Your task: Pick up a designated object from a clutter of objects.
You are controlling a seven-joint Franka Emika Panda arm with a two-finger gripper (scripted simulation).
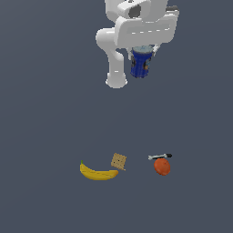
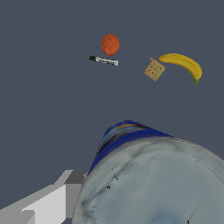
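The designated object, a dark-blue can (image 1: 140, 65) with a pale grey lid, hangs high above the floor, and my gripper (image 1: 142, 54) is shut on its upper part. In the wrist view the can (image 2: 153, 183) fills the foreground, lid toward the camera, with one pale finger (image 2: 48, 203) beside it. The rest of the clutter of objects lies far off on the floor: a yellow banana (image 1: 98, 173), a tan square cracker (image 1: 119, 161), an orange-red ball (image 1: 162, 167) and a thin black-and-silver tool (image 1: 160, 156). The can is well apart from them.
The arm's white base (image 1: 116, 81) stands on the dark grey floor just to the exterior view's left of the held can. In the wrist view the ball (image 2: 110, 44) touches the tool (image 2: 104, 60), and the cracker (image 2: 154, 69) sits beside the banana (image 2: 183, 64).
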